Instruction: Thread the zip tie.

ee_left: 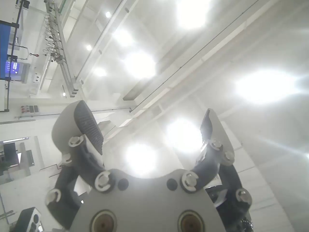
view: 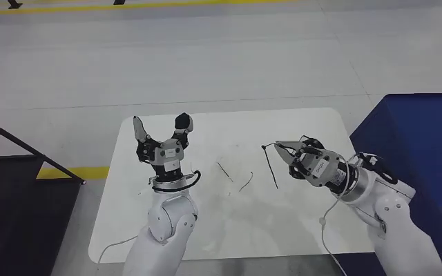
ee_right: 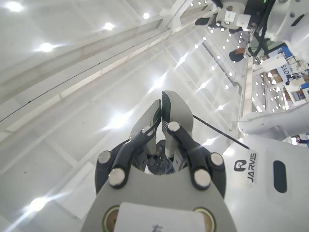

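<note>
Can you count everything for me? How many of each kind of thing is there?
White table: 1
Grippers: 2 (left gripper, fingers open; right gripper, fingers shut)
Black zip tie, held by the right gripper: 1
Loose strips lying on the table, too thin to name: 2 (dark strip, pale curved strip)
Total: 6

Top view looks down at table point(view: 262, 221); wrist views face ceiling point(ee_left: 217, 49).
</note>
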Action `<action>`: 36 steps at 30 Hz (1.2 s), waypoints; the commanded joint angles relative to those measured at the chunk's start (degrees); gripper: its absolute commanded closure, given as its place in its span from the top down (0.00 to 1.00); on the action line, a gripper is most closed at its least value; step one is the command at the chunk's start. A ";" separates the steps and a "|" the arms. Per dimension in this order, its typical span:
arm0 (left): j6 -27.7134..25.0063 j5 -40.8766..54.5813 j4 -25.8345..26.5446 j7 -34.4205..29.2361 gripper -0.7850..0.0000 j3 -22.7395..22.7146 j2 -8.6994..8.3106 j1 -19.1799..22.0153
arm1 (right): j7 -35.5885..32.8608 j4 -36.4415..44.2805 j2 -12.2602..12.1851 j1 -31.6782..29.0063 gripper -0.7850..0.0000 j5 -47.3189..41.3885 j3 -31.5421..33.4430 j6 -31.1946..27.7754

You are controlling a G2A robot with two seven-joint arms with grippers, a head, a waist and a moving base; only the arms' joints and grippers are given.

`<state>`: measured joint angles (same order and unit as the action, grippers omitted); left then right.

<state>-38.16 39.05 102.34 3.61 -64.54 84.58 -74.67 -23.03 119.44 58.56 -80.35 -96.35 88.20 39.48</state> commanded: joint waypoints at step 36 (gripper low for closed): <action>-0.02 0.06 0.03 -0.14 1.00 -0.01 -0.01 -0.01 | 22.49 -33.54 2.02 27.00 0.00 4.58 -21.04 10.19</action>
<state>-38.18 39.11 102.37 3.48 -64.54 84.57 -74.68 -0.22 88.81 60.21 -55.02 -96.96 70.41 50.61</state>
